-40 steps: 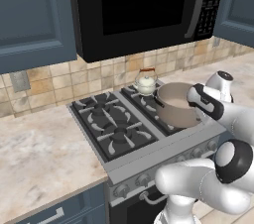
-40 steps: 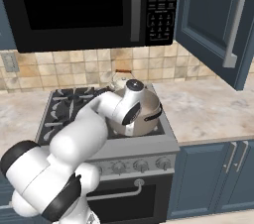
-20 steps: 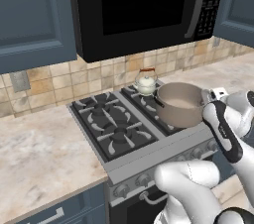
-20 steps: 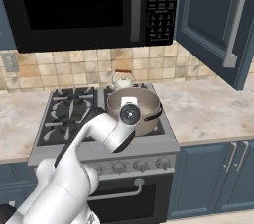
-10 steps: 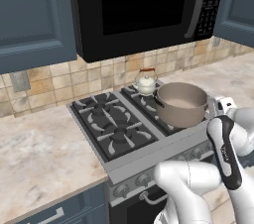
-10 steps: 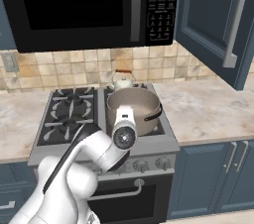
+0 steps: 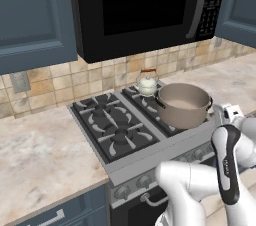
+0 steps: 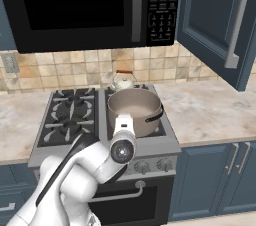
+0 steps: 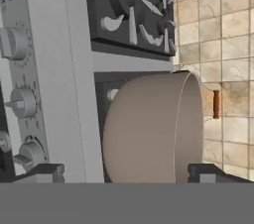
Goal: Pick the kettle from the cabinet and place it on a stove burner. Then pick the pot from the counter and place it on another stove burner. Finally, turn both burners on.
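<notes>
The taupe pot (image 7: pixel 184 104) (image 8: pixel 134 111) stands on the stove's front right burner. Just behind it, on the rear right burner, is the small cream kettle (image 7: pixel 147 84) (image 8: pixel 121 82). My gripper (image 8: pixel 123 120) (image 7: pixel 228 113) hovers in front of the pot, over the stove's front edge, pointing at the pot's wall. In the rolled hand view the gripper (image 9: pixel 126 173) is open, its fingertips (image 9: pixel 42 171) wide apart with nothing between them; the pot (image 9: pixel 149 129) lies beyond them, apart from the fingers. The kettle's wooden bar (image 9: pixel 216 104) peeks out past the pot.
The silver knob panel (image 8: pixel 150 165) runs along the stove front, and its knobs (image 9: pixel 22 104) sit close to my hand. The two left burners (image 7: pixel 112 122) are bare. A black microwave (image 8: pixel 85 5) hangs above. The cabinet door (image 8: pixel 215 20) stands open at right over the marbled counter (image 8: pixel 210 110).
My hand has let go of the pot and drawn back and down from it toward the stove's front edge. Pot and kettle stay on their burners.
</notes>
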You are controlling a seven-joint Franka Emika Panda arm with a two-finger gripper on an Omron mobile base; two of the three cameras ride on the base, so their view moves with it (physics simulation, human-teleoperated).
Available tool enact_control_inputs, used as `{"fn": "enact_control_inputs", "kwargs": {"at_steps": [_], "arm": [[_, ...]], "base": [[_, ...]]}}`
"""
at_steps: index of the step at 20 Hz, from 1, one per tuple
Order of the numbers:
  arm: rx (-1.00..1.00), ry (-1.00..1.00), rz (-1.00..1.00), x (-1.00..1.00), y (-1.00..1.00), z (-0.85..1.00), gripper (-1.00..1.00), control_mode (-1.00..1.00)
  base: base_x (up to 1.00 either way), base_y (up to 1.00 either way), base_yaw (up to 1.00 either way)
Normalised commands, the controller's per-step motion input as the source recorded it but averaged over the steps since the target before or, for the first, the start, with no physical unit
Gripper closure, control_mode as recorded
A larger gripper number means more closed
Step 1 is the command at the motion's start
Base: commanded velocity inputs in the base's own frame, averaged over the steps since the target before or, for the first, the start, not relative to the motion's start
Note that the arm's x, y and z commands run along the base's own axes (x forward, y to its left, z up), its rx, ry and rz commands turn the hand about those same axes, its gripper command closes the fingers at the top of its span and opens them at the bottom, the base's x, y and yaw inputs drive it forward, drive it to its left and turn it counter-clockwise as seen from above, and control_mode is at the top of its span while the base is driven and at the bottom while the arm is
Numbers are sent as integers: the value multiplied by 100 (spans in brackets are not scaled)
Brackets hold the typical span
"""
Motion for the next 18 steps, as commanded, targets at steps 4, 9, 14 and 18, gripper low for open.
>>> {"fn": "enact_control_inputs", "kwargs": {"at_steps": [4,9,14,18], "arm": [[3,0,0,-26,-13,-4,-100,-100],[5,0,0,-28,-18,-6,-100,-100],[2,0,0,-12,-13,-6,-100,-100],[12,0,-1,-1,-12,-22,-100,-100]], "base": [[0,0,0],[0,0,0],[0,0,0],[0,0,0]]}}
